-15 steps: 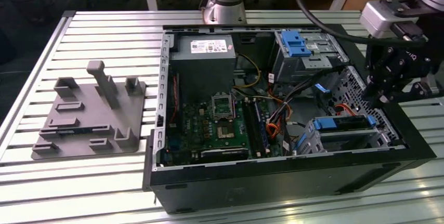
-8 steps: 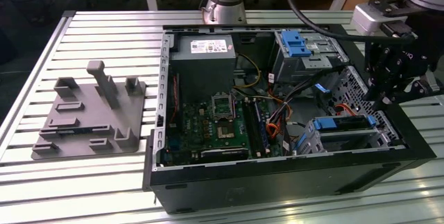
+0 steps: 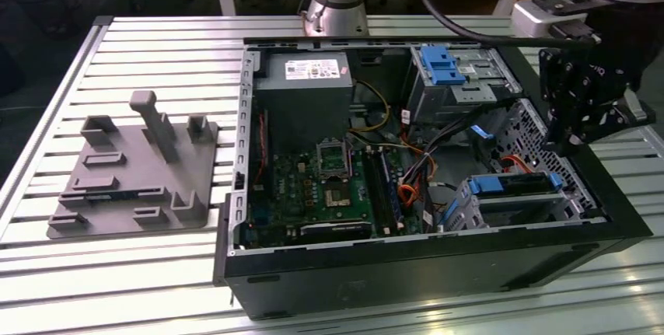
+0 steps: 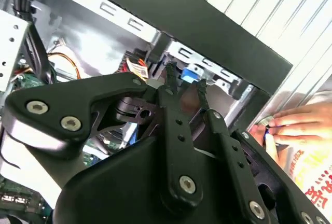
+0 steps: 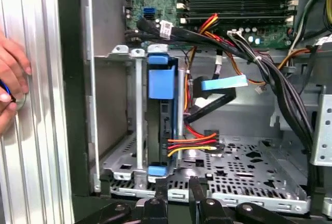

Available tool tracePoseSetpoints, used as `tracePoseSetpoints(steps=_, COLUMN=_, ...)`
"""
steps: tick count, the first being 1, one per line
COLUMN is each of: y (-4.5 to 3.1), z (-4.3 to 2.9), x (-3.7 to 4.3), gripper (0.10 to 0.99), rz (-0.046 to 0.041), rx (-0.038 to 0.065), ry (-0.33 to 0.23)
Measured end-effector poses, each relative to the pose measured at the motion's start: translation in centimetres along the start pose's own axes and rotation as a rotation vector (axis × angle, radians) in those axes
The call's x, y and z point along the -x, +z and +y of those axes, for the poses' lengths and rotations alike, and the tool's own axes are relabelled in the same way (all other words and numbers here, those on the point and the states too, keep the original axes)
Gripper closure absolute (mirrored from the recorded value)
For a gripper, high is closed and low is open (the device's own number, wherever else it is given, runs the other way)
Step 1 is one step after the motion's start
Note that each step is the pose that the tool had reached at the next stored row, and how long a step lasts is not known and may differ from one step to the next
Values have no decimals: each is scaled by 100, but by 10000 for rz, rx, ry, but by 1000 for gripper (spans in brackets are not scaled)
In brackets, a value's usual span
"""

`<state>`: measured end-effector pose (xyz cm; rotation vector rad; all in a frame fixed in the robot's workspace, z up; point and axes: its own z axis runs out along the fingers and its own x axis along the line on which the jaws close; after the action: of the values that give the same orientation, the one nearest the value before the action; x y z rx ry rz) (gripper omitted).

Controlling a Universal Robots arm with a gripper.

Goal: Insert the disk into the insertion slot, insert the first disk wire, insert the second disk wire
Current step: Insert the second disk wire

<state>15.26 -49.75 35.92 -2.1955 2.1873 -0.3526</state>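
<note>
First wrist view shows the disk (image 5: 158, 81) seated in the insertion slot (image 5: 136, 130), I think. My fingers (image 5: 177, 183) hover near it, apart and empty.

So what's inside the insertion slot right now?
The disk sits in the insertion slot, its blue carrier showing between the metal walls. In the first wrist view the drive's end shows between those walls, so its connectors can be seen.

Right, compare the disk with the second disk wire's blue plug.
The disk sits inside the insertion slot; the second disk wire has its plug hanging outside it, seemingly joined to nothing. The disk's carrier is deeper blue; the plug is paler. The disk is much larger than the plug. Both carry blue plastic.
</note>
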Motion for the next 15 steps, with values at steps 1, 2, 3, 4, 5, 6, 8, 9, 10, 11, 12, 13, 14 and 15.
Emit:
tracePoseSetpoints(steps=1, y=3, z=14, x=17, gripper=784, rz=3, rx=-15, ry=23)
tracePoseSetpoints(steps=2, y=2, z=33, x=40, gripper=784, rz=5, rx=-32, ry=34)
tracePoseSetpoints(steps=3, y=2, z=53, x=66, gripper=784, rz=8, rx=-48, ry=39)
tracePoseSetpoints(steps=4, y=5, z=74, x=91, gripper=784, rz=11, rx=-63, ry=41)
tracePoseSetpoints(steps=5, y=10, z=93, x=115, gripper=784, rz=37, rx=-77, ry=39)
tracePoseSetpoints(steps=6, y=13, z=109, x=139, gripper=784, rz=97, rx=-90, ry=30)
tracePoseSetpoints(steps=8, y=16, z=141, x=188, gripper=784, rz=266, rx=-107, ry=2)
tracePoseSetpoints(steps=9, y=11, z=157, x=210, gripper=784, rz=373, rx=-108, ry=-19)
tracePoseSetpoints(steps=10, y=6, z=170, x=228, gripper=784, rz=510, rx=-110, ry=-44)
tracePoseSetpoints(steps=11, y=2, z=182, x=242, gripper=784, rz=684, rx=-111, ry=-76)
tracePoseSetpoints(steps=12, y=-3, z=194, x=258, gripper=784, rz=827, rx=-111, ry=-102)
tracePoseSetpoints(steps=13, y=-13, z=214, x=276, gripper=784, rz=875, rx=-111, ry=-111)
tracePoseSetpoints(steps=14, y=-27, z=241, x=289, gripper=784, rz=874, rx=-111, ry=-110)
tracePoseSetpoints(steps=15, y=-44, z=270, x=298, gripper=784, rz=873, rx=-112, ry=-110)
